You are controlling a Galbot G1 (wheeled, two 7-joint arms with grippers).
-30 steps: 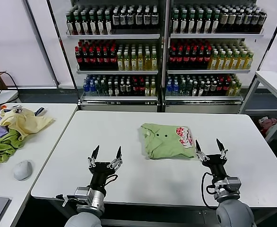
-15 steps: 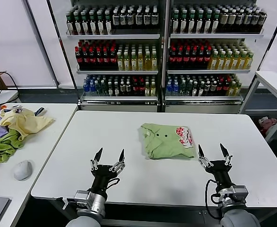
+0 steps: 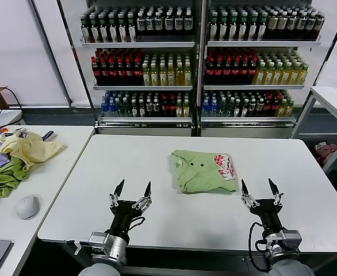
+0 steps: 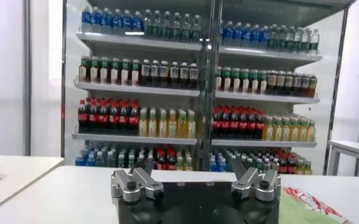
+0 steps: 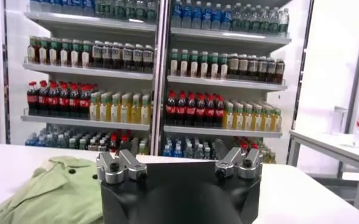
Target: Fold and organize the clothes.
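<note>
The shirt (image 3: 205, 171) lies folded on the white tabletop (image 3: 145, 167), a bit to the right of the middle. It is light green, with small dark buttons near its collar and a red and white picture on its right side. It looks like a neat flat square (no sleeves stick out).

The left pincer (image 3: 130, 197) is at the near edge of the tabletop, to the left of the shirt and well apart from it. Its two fingers (image 3: 118, 190) point up and are spread wide, with nothing between them. The left wrist view shows the left pincer (image 4: 195, 182) from behind, and a strip of the shirt (image 4: 301, 207) off to one side.

The right pincer (image 3: 259, 196) is also at the near edge, just past the shirt's right corner. It is near the shirt and not touching it. Its fingers are spread wide too and hold nothing. In the right wrist view the right pincer (image 5: 179, 168) sits low, and the shirt (image 5: 57, 190) lies beside it with its collar and buttons showing.

Behind the tabletop stand shelves (image 3: 197, 63) full of bottles. On a side table (image 3: 53, 172) to the left is a pile of clothes (image 3: 16, 158), yellow, green and purple, with a mouse (image 3: 27, 206) close to it.
</note>
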